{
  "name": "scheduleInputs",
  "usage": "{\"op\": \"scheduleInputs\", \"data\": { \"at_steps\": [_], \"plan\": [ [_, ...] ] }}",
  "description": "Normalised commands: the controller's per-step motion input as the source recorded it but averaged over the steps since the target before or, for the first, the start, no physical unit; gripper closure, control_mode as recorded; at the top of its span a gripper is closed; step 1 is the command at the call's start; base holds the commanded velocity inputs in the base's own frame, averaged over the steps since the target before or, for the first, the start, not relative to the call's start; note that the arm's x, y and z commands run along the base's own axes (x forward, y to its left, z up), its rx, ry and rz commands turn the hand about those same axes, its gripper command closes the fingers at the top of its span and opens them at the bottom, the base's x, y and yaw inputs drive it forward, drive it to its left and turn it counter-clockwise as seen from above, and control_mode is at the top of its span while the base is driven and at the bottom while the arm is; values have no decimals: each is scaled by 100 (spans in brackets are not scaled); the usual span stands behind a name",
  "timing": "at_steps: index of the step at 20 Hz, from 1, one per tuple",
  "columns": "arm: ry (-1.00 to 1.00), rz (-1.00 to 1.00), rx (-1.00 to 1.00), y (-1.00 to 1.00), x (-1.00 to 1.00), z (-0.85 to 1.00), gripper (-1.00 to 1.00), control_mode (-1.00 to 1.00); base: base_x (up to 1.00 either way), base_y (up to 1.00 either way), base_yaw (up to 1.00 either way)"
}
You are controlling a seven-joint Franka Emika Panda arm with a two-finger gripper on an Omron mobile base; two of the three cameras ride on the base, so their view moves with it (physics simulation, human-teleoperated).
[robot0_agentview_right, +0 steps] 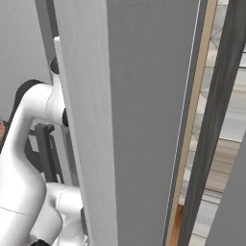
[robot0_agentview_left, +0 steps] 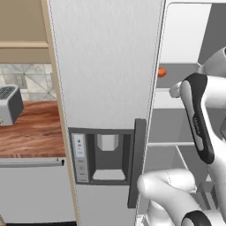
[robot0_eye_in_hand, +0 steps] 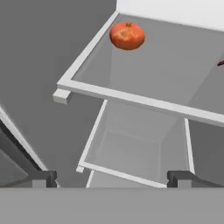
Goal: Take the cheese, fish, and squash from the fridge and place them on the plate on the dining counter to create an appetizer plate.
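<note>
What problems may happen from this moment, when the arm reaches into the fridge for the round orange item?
1. The squash is round and lies near the shelf's corner; an off-centre approach by the open claw may push it so it rolls away instead of being gripped.
2. The white shelf rim lies between the claw and the squash, so a low approach could hit it.
3. The arm passes close to the fridge door edge; a wide swing may bump it.

The arm (robot0_agentview_left: 176, 194) is built of rounded, glossy white segments joined by dark joints. A long black panel edged in white, marked with faint small lettering, is seen on one link (robot0_agentview_left: 198, 117). Two small dark fingertips (robot0_eye_in_hand: 43, 177) are carried by the gripper (robot0_eye_in_hand: 111, 178).
</note>
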Motion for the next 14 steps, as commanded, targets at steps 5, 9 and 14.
{"op": "scheduleInputs", "data": {
  "at_steps": [5, 9, 14],
  "plan": [
    [0, 8, 0, -12, 45, 2, -100, -100, 0, 0, 0],
    [1, 9, 0, -10, 44, 12, -100, -100, 0, 0, 0],
    [2, 8, 0, -8, 45, 11, -100, -100, 0, 0, 0]
  ]
}}
